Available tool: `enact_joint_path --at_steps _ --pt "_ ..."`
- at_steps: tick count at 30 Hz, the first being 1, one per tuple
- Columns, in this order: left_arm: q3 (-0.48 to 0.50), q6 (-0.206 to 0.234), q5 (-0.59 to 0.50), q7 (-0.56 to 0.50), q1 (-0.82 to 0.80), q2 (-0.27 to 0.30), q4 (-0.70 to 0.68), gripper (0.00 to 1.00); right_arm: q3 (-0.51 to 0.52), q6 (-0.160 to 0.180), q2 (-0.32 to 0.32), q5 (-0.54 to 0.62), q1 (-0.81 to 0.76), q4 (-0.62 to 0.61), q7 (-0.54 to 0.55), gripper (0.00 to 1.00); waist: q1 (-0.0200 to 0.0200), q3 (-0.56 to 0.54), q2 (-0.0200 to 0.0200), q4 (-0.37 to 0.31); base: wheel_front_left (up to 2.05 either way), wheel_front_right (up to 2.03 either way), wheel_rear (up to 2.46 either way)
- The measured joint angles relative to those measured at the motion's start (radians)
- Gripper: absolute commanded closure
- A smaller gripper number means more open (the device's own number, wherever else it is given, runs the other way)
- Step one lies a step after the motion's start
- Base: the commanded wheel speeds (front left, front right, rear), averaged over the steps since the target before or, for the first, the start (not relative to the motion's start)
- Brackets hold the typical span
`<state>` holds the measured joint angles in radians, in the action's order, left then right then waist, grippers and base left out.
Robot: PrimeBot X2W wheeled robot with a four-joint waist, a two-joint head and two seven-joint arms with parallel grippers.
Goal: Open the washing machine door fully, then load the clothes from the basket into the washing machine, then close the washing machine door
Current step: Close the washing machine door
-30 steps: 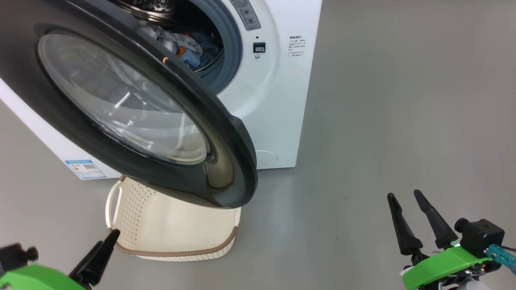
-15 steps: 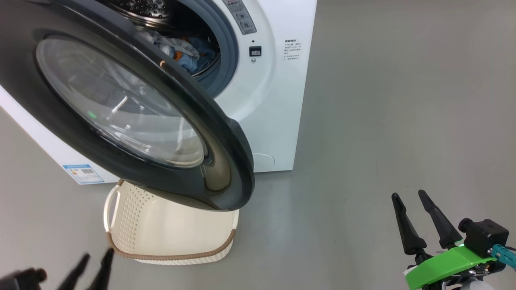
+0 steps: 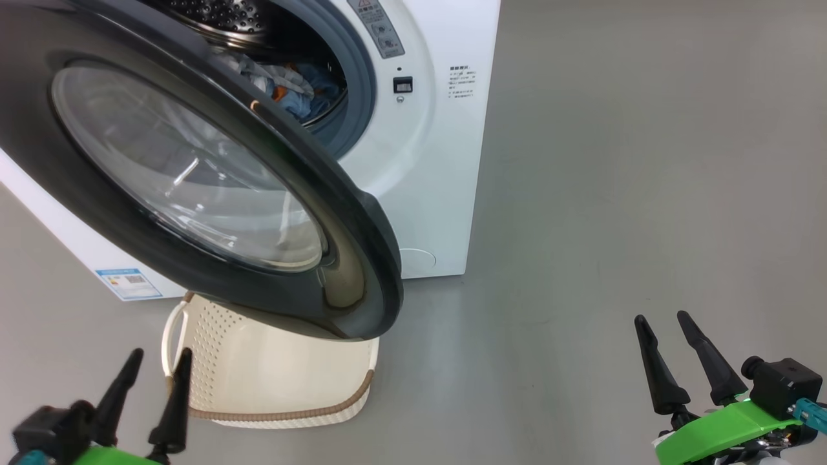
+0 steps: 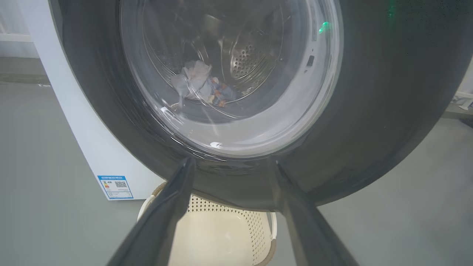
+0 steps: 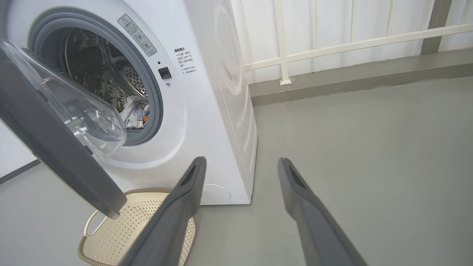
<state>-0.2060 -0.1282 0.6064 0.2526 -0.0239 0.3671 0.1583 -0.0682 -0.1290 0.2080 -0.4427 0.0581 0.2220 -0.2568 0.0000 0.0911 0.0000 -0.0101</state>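
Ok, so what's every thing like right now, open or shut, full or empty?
washing machine door, open, swung out above the basket.
clothes, lying inside the drum.
basket, on the floor; visible part empty.
left gripper, open, holding nothing.
right gripper, open, holding nothing.

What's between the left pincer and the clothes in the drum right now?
The washing machine door. In the left wrist view the open left pincer points at its glass window, and the clothes show through it.
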Motion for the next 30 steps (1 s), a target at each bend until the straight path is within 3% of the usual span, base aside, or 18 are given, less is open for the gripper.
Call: enact_joint_path --at_steps 10,28,29,30 --pt "0.052 -0.001 -0.127 0.002 0.058 -0.067 -0.002 0.00 0.002 0.000 -0.002 0.000 -0.001 0.001 0.000 0.00 0.0000 -0.011 0.0000 -0.003 0.00 0.00 0.00" --pt "0.080 -0.001 -0.129 0.002 0.067 -0.099 0.021 0.00 0.000 0.000 -0.009 0.000 -0.003 0.000 0.000 0.00 0.0000 -0.004 0.0000 0.000 0.00 0.00 0.00" --pt "0.081 -0.001 -0.129 0.002 0.067 -0.101 0.021 0.00 -0.002 0.000 -0.013 0.000 -0.002 0.000 0.000 0.23 0.0000 -0.005 0.0000 0.000 0.00 0.00 0.00" --pt "0.082 -0.001 -0.129 0.002 0.067 -0.104 0.021 0.00 -0.006 0.000 -0.016 0.000 -0.002 0.000 0.000 0.58 0.0000 -0.006 0.0000 0.000 0.00 0.00 0.00"
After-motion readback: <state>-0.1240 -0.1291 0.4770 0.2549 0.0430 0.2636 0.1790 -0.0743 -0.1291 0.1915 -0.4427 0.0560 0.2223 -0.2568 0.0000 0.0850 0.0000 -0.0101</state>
